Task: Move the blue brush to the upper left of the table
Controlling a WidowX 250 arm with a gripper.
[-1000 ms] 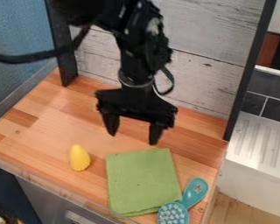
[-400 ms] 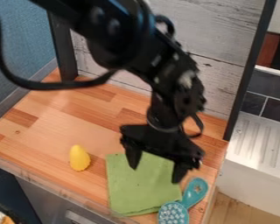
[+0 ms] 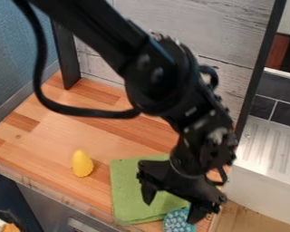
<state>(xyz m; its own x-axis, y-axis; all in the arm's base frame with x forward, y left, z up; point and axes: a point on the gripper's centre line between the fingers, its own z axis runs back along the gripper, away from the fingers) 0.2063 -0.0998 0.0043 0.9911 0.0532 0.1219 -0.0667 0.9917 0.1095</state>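
In the camera view, the black gripper [image 3: 171, 211] has come down from over the middle of the wooden table [image 3: 44, 127] toward the low right part. It is now over the corner of the green cloth [image 3: 127, 190] and right by the blue brush [image 3: 179, 222]. The two fingers are wide apart, and I see nothing held between them. The brush has not moved. Its round, bumpy head is at the bottom right, by the low corner of the cloth. Its handle was easy to see before, but now the gripper hides it.

So the job looks to be at its start: get to the brush and grab it. The gripper may need to line up with the handle, go down a bit more and close. It might pinch the cloth too, as they are so near. It is hard to tell how high the gripper is. The yellow toy [image 3: 83, 164] stays where it was, off to the left.
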